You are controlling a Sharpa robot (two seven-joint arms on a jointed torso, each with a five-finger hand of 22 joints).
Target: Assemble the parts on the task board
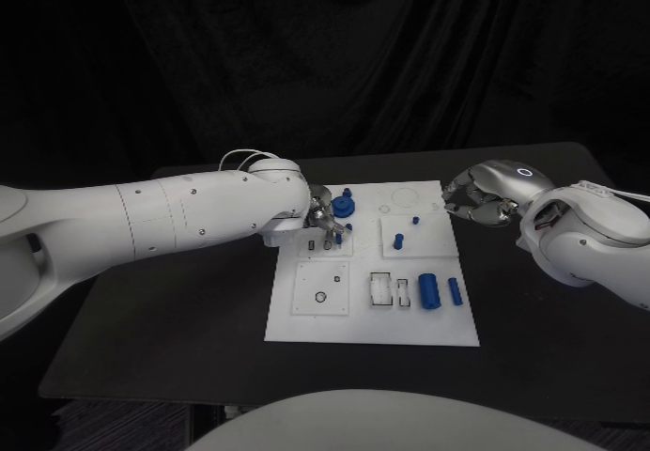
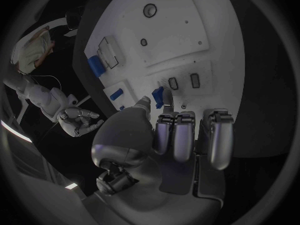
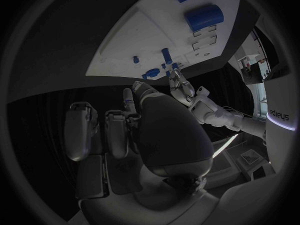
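Observation:
The white task board (image 1: 373,310) lies mid-table. My left hand (image 1: 319,224) hangs over its upper left corner, beside a flat, round blue part (image 1: 344,204). In the left wrist view the thumb and a finger seem to pinch a small blue part (image 2: 159,96) next to two small slots (image 2: 173,83). My right hand (image 1: 474,201) hovers off the board's upper right edge with its fingers curled in and nothing visible in them. A thick blue cylinder (image 1: 428,290) and a thin blue rod (image 1: 456,291) lie at the board's lower right. A short blue peg (image 1: 398,241) stands further up the board.
Bare black table (image 1: 177,329) surrounds the board on all sides. A tiny blue peg (image 1: 416,221) stands near the board's upper right. Empty recesses (image 1: 382,288) sit left of the thick cylinder. The right wrist view shows my left hand (image 3: 187,92) across the board (image 3: 125,45).

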